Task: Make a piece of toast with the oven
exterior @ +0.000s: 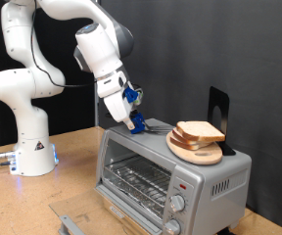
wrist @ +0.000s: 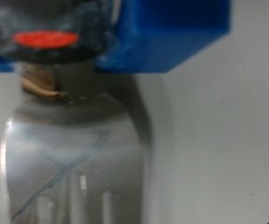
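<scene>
Gripping fork (wrist: 74, 177) in jaws (exterior: 138, 122) | toast (exterior: 200, 133) well apart, atop oven (exterior: 170, 166)

Exterior view: you see even, bright overhead light against a black backdrop, with the arm's white shells near overexposure. The oven (exterior: 170, 171) carries soft sheen on its silver top and a dim interior; a blue glow marks the arm's base near the tabletop's far left corner. Wrist view: you get heavy close-range blur, a dark shadow band and faint streaks on grey metal.
</scene>
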Controlling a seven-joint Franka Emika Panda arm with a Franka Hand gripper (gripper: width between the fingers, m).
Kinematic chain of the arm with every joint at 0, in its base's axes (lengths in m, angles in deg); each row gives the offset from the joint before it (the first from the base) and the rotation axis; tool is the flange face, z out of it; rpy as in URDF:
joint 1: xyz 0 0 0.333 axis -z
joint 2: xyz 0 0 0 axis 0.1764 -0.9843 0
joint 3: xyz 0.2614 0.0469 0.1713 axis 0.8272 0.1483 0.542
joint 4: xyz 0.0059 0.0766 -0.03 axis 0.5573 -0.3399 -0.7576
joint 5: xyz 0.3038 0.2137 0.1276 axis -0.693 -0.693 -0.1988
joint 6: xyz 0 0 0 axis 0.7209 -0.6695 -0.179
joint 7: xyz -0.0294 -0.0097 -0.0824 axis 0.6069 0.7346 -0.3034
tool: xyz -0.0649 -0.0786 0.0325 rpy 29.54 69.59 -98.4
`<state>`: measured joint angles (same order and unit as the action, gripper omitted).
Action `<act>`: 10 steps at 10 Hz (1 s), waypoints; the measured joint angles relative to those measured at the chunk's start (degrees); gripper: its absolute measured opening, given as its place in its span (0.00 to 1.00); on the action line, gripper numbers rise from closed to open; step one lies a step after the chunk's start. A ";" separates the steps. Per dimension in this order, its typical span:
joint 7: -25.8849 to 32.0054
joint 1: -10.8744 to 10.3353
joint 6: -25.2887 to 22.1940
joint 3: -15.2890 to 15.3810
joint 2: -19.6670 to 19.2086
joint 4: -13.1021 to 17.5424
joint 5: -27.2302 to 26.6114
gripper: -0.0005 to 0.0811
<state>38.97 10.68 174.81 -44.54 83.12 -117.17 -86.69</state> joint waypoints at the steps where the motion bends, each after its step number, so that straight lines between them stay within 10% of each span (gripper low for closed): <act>1: 1.21 -0.49 0.04 0.00 0.02 -0.25 -1.13 0.84; 7: 2.56 -1.58 1.04 0.80 0.18 -1.31 -3.63 0.82; 9: 2.51 -1.58 1.71 1.10 0.18 -1.48 -3.89 0.45; 10: 2.51 -1.58 1.85 1.18 0.18 -1.51 -4.11 0.45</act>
<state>41.49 9.10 176.65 -43.36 83.30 -118.68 -90.80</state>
